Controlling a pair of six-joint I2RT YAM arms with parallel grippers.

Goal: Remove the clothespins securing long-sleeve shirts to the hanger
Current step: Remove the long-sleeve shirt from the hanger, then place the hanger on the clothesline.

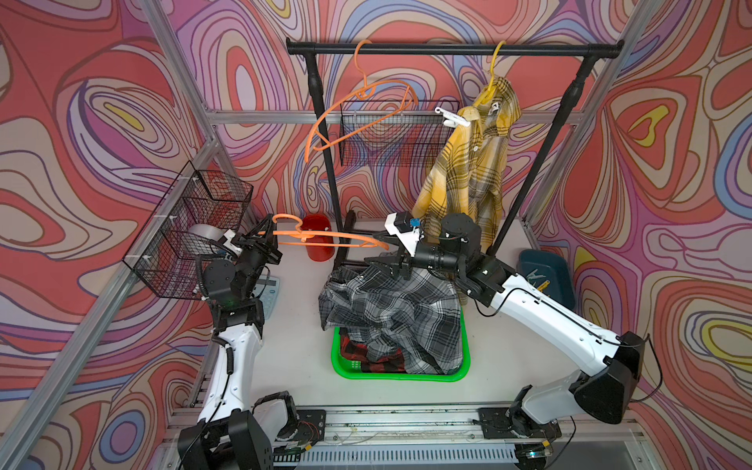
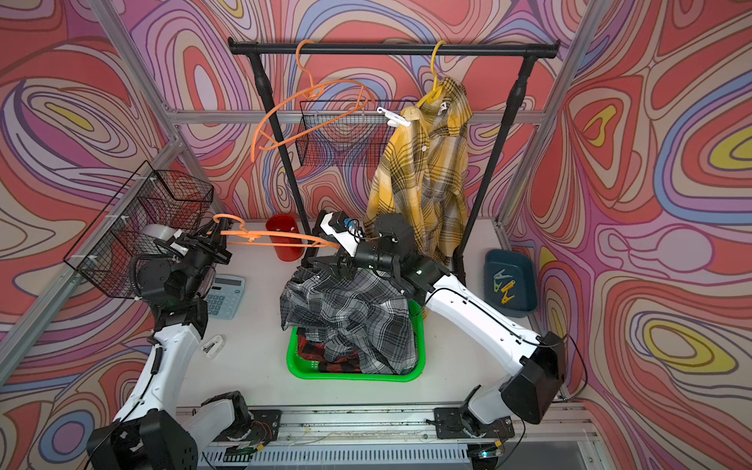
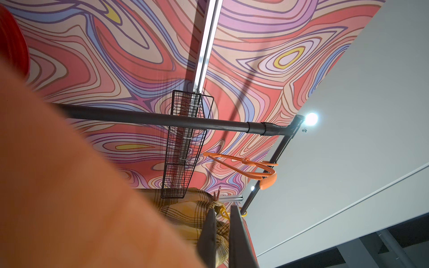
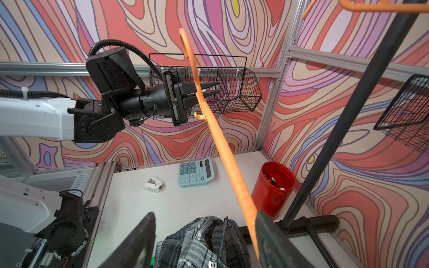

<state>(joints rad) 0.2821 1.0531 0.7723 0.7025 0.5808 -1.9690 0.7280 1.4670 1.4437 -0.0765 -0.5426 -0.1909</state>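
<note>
Left gripper (image 4: 217, 87) is clenched on the bare orange hanger (image 4: 222, 148) (grey shirt (image 1: 390, 309) slumped in the basket (image 1: 401, 376), lower centre). The right gripper (image 1: 388, 263) gapes beside its tip. Reckon this one's not done yet. Next up: pass the orange hanger to the right gripper.

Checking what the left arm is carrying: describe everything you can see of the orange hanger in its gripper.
The orange hanger is smooth, plastic-looking and bare. The left gripper is shut on its shoulder to one side of the hook, holding it roughly level. Its far arm ends beside one finger of the open right gripper, over the grey plaid shirt; contact unclear.
</note>
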